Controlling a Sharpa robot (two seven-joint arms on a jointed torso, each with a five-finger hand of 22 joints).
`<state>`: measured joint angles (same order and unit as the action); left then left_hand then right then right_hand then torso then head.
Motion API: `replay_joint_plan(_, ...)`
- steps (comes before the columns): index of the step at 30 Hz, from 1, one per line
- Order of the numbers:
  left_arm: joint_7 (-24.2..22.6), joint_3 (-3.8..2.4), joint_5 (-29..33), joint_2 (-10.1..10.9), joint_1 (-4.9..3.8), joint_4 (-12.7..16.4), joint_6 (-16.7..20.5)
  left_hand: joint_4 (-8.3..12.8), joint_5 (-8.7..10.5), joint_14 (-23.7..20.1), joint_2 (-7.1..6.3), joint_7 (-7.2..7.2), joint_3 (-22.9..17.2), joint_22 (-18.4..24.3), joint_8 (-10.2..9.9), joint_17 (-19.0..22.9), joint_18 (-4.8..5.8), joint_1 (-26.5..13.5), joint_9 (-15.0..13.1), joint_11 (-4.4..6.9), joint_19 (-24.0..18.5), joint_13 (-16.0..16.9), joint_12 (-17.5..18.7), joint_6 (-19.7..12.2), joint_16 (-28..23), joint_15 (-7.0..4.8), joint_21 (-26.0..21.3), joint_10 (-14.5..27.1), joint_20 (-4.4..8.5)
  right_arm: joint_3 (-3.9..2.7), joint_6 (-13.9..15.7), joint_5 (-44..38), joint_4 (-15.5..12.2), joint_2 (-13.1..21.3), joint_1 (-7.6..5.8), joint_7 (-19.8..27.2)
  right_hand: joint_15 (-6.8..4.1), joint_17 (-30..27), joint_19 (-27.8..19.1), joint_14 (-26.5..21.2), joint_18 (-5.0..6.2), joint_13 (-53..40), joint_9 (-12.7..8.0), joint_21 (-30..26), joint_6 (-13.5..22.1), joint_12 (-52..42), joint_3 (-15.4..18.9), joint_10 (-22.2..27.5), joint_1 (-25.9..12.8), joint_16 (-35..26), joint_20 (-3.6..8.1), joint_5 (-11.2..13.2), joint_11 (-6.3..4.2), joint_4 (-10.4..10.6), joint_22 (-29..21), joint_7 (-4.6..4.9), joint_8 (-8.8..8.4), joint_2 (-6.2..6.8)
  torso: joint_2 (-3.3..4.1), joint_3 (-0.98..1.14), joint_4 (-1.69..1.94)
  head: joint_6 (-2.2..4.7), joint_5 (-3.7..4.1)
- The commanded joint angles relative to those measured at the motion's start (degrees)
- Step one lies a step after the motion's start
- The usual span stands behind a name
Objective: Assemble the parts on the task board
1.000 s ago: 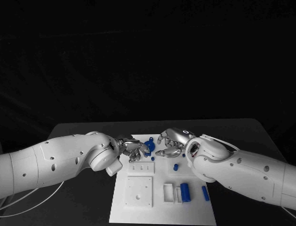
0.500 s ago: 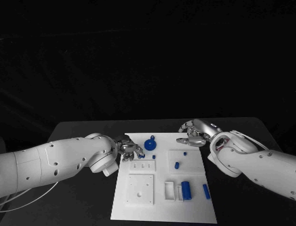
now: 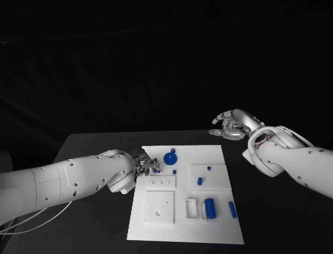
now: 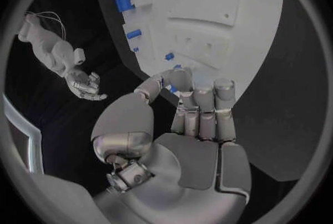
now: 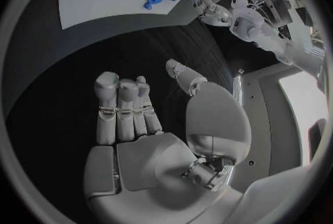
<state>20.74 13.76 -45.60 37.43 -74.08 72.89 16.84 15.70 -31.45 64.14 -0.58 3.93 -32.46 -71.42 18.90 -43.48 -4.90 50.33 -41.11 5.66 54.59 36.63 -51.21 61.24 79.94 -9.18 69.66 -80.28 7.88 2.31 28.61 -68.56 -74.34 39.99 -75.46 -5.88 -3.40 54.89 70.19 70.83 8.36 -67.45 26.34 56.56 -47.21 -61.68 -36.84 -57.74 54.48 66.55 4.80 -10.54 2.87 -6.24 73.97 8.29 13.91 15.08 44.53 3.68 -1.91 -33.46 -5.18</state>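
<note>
White board (image 3: 212, 159) is lying lengthwise away from the robot in the middle of the black table (image 3: 97, 145), and its near end is carrying the rectangular blocks and two upright-lying blue bars (image 3: 209, 208), their long axes running near to far. Farther along, two small blue pegs (image 3: 200, 180) are sitting right of centre. At the board's left edge the left hand (image 3: 145, 165) is resting low, fingers curled together; the left wrist view is showing a small blue piece (image 4: 171, 89) at its fingertips (image 4: 182, 77), though I cannot tell whether it is pinching it. Just beyond that hand, toward the far end, the round blue part (image 3: 170, 159) is standing on the board. Farthest off, the right hand (image 3: 231, 125) is hovering above the far right corner of the table, well apart from the board, fingers loosely apart and holding nothing. Judging by this, the left hand is much the nearer to the round part, which lies just ahead of its fingers.
</note>
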Motion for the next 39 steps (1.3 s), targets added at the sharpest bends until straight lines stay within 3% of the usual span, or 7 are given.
replay_joint_plan(1,0.39,-0.04,-2.85,-0.87,0.48,-0.59,1.57,0.33,-0.59,3.11,-0.34,-3.85,-0.38,-0.12,0.07,-0.15,-0.60,0.20,-2.90,0.56,0.43,0.51,-0.62,7.83,0.52,-2.79,0.37,-0.67,6.98,-0.13,0.72,1.88,0.53,-0.02,-0.27,1.25,0.01,-0.07,-0.36,-0.35,6.64,0.09,0.06,-0.34,0.98,-0.26,0.20,0.39,0.23,-0.29,0.01,-0.33,0.09,0.11,-0.02,1.21,0.37,-0.34,-0.17,0.23,-0.07,-0.58,0.24)
replay_joint_plan(3,0.26,-0.05,-3.87,-1.52,0.81,-1.13,1.55,0.46,-2.79,3.24,-0.38,-4.00,-0.55,-0.17,0.12,-0.28,-0.67,0.16,-2.93,0.70,0.55,0.92,-1.08,8.19,0.88,-2.93,0.43,-0.64,7.01,-0.15,0.75,1.99,0.90,0.10,-0.42,1.17,0.01,-0.07,-0.36,-0.34,6.64,0.11,0.06,-0.34,0.99,-0.27,0.21,0.39,0.24,-0.29,0.01,-0.35,0.09,0.12,-0.02,1.21,0.37,-0.34,-0.06,0.27,-0.08,-0.70,0.19)
replay_joint_plan(4,0.19,-0.05,-4.26,-1.60,1.15,-1.19,1.66,0.50,-3.13,3.26,-0.37,-4.02,-0.54,-0.19,0.10,-0.31,-0.69,0.12,-2.94,0.74,0.60,1.05,-1.22,8.25,0.98,-2.96,0.46,-0.61,7.02,-0.17,0.75,2.20,1.19,0.04,-0.48,1.16,0.01,-0.07,-0.36,-0.34,6.64,0.12,0.06,-0.35,0.99,-0.27,0.21,0.39,0.25,-0.30,0.00,-0.36,0.09,0.12,-0.02,1.21,0.38,-0.35,-0.01,0.16,0.01,-0.83,0.12)
replay_joint_plan(6,0.14,-0.05,-4.27,-1.78,1.42,-1.28,1.70,0.51,-3.22,3.27,-0.37,-4.03,-0.54,-0.20,0.10,-0.32,-0.70,0.10,-2.94,0.75,0.62,1.10,-1.28,8.28,1.02,-2.98,0.46,-0.60,7.02,-0.19,0.72,2.35,1.47,-0.06,-0.53,1.16,0.01,-0.07,-0.35,-0.34,6.64,0.14,0.06,-0.36,1.00,-0.28,0.22,0.40,0.26,-0.30,0.00,-0.37,0.09,0.12,-0.02,1.21,0.38,-0.36,0.00,0.15,0.18,-1.01,0.20)
replay_joint_plan(10,-0.01,-0.06,-5.05,-2.03,1.91,-1.43,1.56,0.52,-3.26,3.28,-0.42,-4.04,-0.51,-0.21,0.10,-0.33,-0.70,0.07,-2.94,0.76,0.64,1.15,-1.34,8.31,1.05,-2.99,0.48,-0.59,7.02,-0.23,0.59,2.42,1.80,-0.23,-0.56,1.04,0.01,-0.08,-0.34,-0.32,6.64,0.19,0.06,-0.38,1.01,-0.30,0.26,0.41,0.26,-0.31,-0.02,-0.41,0.10,0.16,-0.02,1.21,0.38,-0.40,0.04,0.32,0.13,-1.46,0.11)
replay_joint_plan(17,0.04,-0.06,-8.32,-2.51,2.70,-1.72,-0.25,0.52,-3.31,3.34,-0.31,-4.15,-0.51,-0.23,0.20,-0.35,-0.74,0.07,-2.99,0.87,0.75,1.35,-1.55,8.63,1.19,-3.07,0.51,-0.53,7.03,-0.27,0.23,2.64,1.84,-0.36,-0.63,0.48,0.09,-0.12,-0.32,-0.31,6.64,0.50,-0.04,-0.51,1.46,-0.40,0.58,0.54,0.04,-0.39,-0.14,-0.65,0.19,0.52,-0.01,1.31,0.18,-0.36,-0.01,0.36,0.19,-1.97,0.09)
replay_joint_plan(39,0.12,-0.08,-8.82,-3.21,3.99,-2.24,-0.33,0.56,-3.32,3.53,-0.26,-4.31,-0.59,-0.25,0.19,-0.33,-0.80,0.15,-3.02,1.05,1.01,1.70,-1.94,8.84,1.38,-3.27,0.59,-0.44,7.05,-0.28,0.14,2.64,1.72,-0.74,-0.70,0.02,0.17,-0.15,-0.34,-0.36,6.64,0.77,-0.09,-0.65,1.70,-0.52,0.78,0.74,0.08,-0.47,-0.20,-0.86,0.27,0.71,0.01,1.39,0.10,-0.31,0.00,0.26,0.17,-2.22,0.11)
